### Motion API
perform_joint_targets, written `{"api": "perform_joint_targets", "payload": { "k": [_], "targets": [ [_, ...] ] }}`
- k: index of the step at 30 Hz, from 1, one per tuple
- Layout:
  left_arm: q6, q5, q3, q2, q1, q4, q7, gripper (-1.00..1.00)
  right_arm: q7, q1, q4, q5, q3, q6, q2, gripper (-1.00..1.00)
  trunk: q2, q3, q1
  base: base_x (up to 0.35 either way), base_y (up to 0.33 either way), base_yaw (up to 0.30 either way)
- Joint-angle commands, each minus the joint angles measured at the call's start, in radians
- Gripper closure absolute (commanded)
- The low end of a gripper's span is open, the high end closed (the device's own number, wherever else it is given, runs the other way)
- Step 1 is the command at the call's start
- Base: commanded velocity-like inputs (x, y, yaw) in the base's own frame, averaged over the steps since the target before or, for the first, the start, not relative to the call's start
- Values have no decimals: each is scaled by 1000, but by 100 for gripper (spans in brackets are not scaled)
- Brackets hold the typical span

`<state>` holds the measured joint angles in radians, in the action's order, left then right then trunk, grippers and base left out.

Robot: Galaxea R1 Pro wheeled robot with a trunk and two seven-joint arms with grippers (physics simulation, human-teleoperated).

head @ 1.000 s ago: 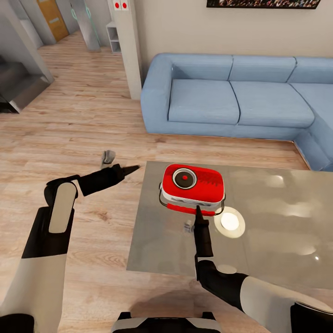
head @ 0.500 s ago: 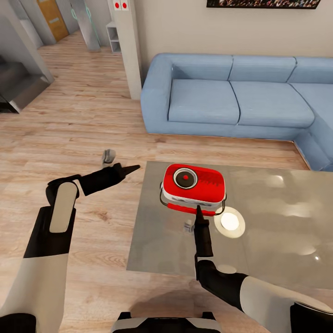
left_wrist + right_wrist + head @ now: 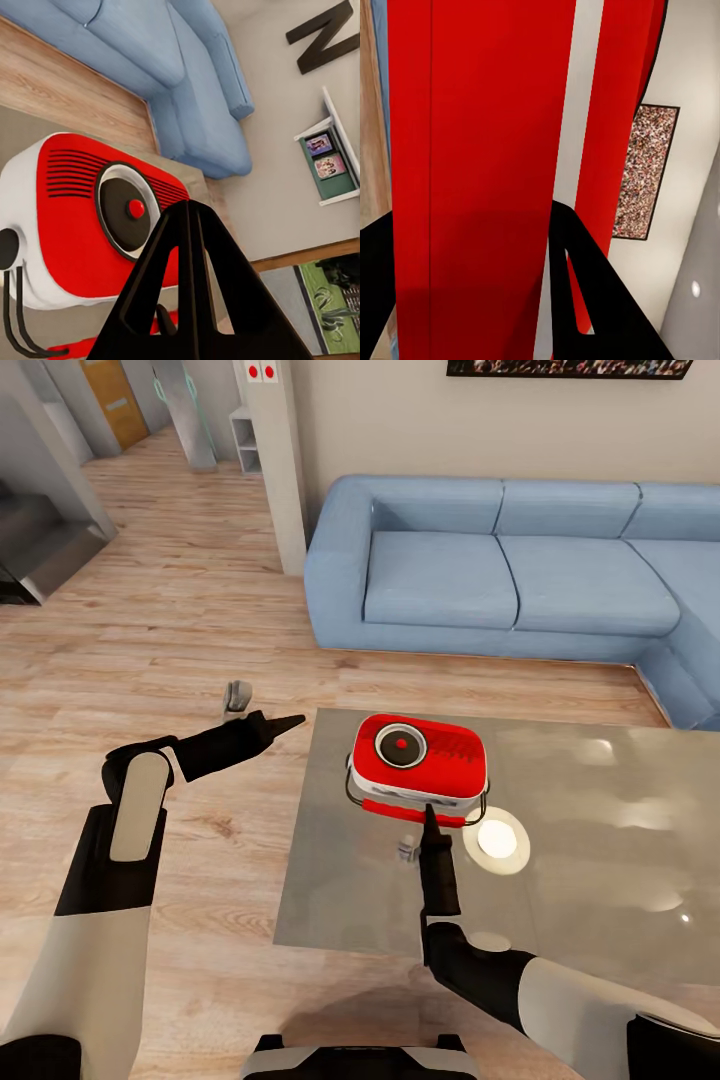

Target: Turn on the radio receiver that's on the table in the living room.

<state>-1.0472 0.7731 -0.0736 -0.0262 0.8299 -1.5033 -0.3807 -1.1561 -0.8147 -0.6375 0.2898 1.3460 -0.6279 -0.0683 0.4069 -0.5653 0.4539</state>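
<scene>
Radio receiver (image 3: 418,763) sits near the left end of the glossy grey worktop (image 3: 600,860) in your living room, its red face up, round black dial and small red centre button toward the left of its top, white band and thin black wire loops along its near side. A blue corner sofa (image 3: 520,575) stands beyond the worktop against the beige wall, and light wood plank floor (image 3: 150,650) runs off to the left toward a hallway.

Your right gripper (image 3: 430,822) reaches forward over the worktop, its black fingers spread apart, their tips meeting the near edge of the receiver in the head view; whether it actually touches cannot be told from there. In the right wrist view the receiver's red body (image 3: 487,150) and a pale stripe loom very close, with the dark fingers (image 3: 585,300) at the edge of the frame against it. A round white reflection (image 3: 497,840) glows on the worktop just right of that gripper.

Your left gripper (image 3: 280,724) hangs over the floor just beside the worktop's left end, well short of the receiver, fingers pressed together into a closed point and holding nothing. In the left wrist view those fingers (image 3: 191,300) aim toward the receiver's dial (image 3: 127,210), with the sofa behind it.
</scene>
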Motion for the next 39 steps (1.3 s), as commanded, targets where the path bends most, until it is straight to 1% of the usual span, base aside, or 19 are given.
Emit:
{"api": "perform_joint_targets", "payload": {
  "k": [1, 6, 7, 9, 11, 12, 13, 15, 19, 24, 27, 29, 31, 33, 35, 37, 39],
  "targets": [
    [0, 0, 0, 0, 0, 0, 0, 100, -1, 0, -1, 6, 0, -7, 0, 100, 0, 0, 0, 0, 0, 0],
    [0, 0, 1, 2, 7, 5, 5, 100, -1, 0, -1, 5, 1, -19, -1, 100, 0, 0, 0, 0, 0, 0],
    [0, 0, 4, 8, 14, 14, 13, 100, -1, 0, -1, 6, 1, -20, 0, 100, 0, 0, 0, 0, 0, 0],
    [0, 0, 17, 30, 31, 40, 42, 100, -1, 0, -1, 6, 2, -21, 0, 100, 0, 0, 0, 0, 0, 0],
    [0, 0, 60, 81, 64, 92, 114, 100, -1, 0, -2, 6, 2, -23, 1, 100, 0, 0, 0, 0, 0, 0],
    [0, 1, 95, 120, 88, 128, 160, 100, -1, 0, -2, 6, 3, -23, 2, 100, 0, 0, 0, 0, 0, 0],
    [0, 1, 120, 153, 122, 165, 191, 100, -1, -1, -2, 6, 4, -24, 2, 100, 0, 0, 0, 0, 0, 0],
    [0, 1, 132, 169, 158, 202, 205, 100, -2, 0, -2, 6, 4, -24, 2, 100, 0, 0, 0, 0, 0, 0],
    [0, 1, 139, 177, 195, 255, 214, 100, -2, 0, -8, 6, 4, -29, 2, 100, 0, 0, 0, 0, 0, 0],
    [0, 2, 143, 178, 204, 290, 216, 100, -2, -1, -47, 6, 5, -50, 0, 100, 0, 0, 0, 0, 0, 0],
    [0, 2, 144, 178, 206, 293, 217, 100, -2, 0, -64, 7, 5, -69, 0, 100, 0, 0, 0, 0, 0, 0],
    [0, 2, 144, 178, 220, 299, 221, 100, -2, 0, -74, 8, 5, -77, -1, 100, 0, 0, 0, 0, 0, 0],
    [0, 2, 143, 179, 237, 312, 238, 100, -2, 0, -80, 7, 5, -80, -1, 100, 0, 0, 0, 0, 0, 0],
    [0, 2, 142, 180, 260, 342, 285, 100, -2, 0, -83, 7, 5, -81, -1, 100, 0, 0, 0, 0, 0, 0],
    [0, 6, 141, 181, 280, 369, 317, 100, -2, -1, -84, 8, 5, -82, -1, 100, 0, 0, 0, 0, 0, 0],
    [0, 21, 140, 183, 296, 394, 337, 100, -2, -1, -84, 8, 5, -83, -2, 100, 0, 0, 0, 0, 0, 0],
    [0, 46, 141, 184, 309, 415, 349, 100, -2, -1, -85, 9, 5, -83, -4, 100, 0, 0, 0, 0, 0, 0]
  ]
}}
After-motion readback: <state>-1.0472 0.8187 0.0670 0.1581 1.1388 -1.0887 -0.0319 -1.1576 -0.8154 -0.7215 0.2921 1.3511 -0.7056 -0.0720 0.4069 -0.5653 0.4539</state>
